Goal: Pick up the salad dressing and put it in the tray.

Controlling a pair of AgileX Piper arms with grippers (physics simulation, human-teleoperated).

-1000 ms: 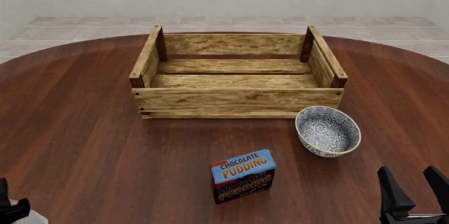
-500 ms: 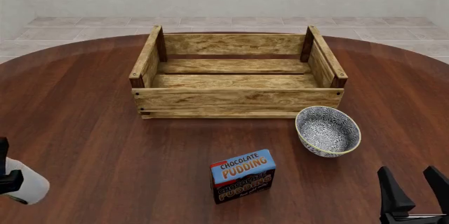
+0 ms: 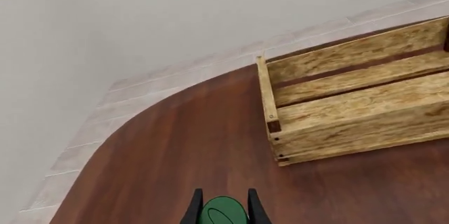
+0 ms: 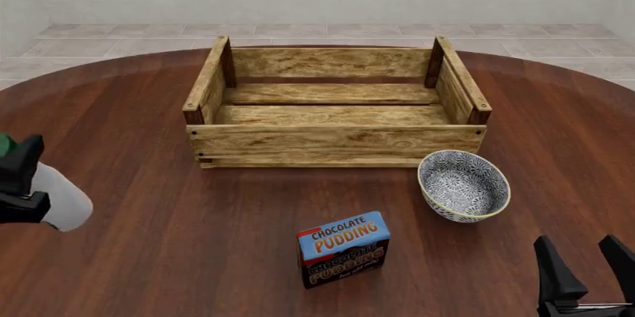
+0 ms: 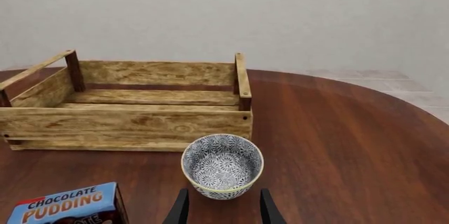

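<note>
White plastic, dark green cap: we are holding the salad dressing bottle (image 4: 62, 196) pinched in the left gripper (image 4: 20, 183), off the dark wood table (image 4: 149, 242), well left of the empty light-wood slatted tray (image 4: 335, 141). We are judging the carry in hand; next calls for travelling right over the near wall. Right gripper (image 4: 587, 272) is idling, spread.

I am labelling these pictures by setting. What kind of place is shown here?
Probably a simulated tabletop workspace, not a real room: a round dark-wood table on a pale tiled floor before a bare wall, with a slatted tray, a patterned bowl and a pudding box.
</note>
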